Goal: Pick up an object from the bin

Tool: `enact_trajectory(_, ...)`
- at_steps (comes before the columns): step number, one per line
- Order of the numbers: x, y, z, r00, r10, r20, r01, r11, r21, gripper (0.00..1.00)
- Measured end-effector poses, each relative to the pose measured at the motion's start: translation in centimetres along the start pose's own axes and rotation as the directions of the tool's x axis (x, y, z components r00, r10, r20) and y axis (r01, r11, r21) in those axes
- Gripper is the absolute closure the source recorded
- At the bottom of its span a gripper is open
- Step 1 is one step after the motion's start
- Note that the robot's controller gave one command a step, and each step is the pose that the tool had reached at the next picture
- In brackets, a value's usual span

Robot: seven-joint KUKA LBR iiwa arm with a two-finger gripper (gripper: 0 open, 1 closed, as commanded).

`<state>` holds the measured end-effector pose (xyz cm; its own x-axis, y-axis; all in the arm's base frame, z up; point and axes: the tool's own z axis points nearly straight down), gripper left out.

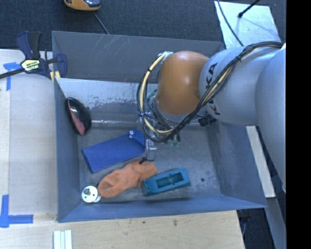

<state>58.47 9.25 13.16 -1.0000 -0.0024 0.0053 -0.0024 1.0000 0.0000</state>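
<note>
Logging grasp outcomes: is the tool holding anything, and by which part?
Cannot be told: the tool is down at the right end of the orange cloth lump, beside the blue pad.

The arm (243, 82) reaches in from the right, its orange-capped wrist (180, 87) bent over, gripper (149, 155) pointing down.

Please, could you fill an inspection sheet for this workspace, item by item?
Surface: grey bin, floor bare at right.
Job's things: orange cloth, right end under the gripper; blue flat pad beside it.
Clutter: teal block, white round thing, black and pink object.
Gripper: low over the cloth's right end; contact unclear.
Cables: yellow and black cables looped at the wrist.
Surroundings: yellow and black object beyond the far rim.
</note>
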Motion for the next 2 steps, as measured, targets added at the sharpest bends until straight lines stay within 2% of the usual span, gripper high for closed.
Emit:
enact_trajectory(1, -0.2, 0.0, -0.5, 1.0, 0.002, 0.008, -0.002, 1.0, -0.001, 0.0)
enact_trajectory(2, 3.7, 0.3, 3.5, 0.999, -0.042, 0.015, 0.042, 0.999, 0.0, 0.0)
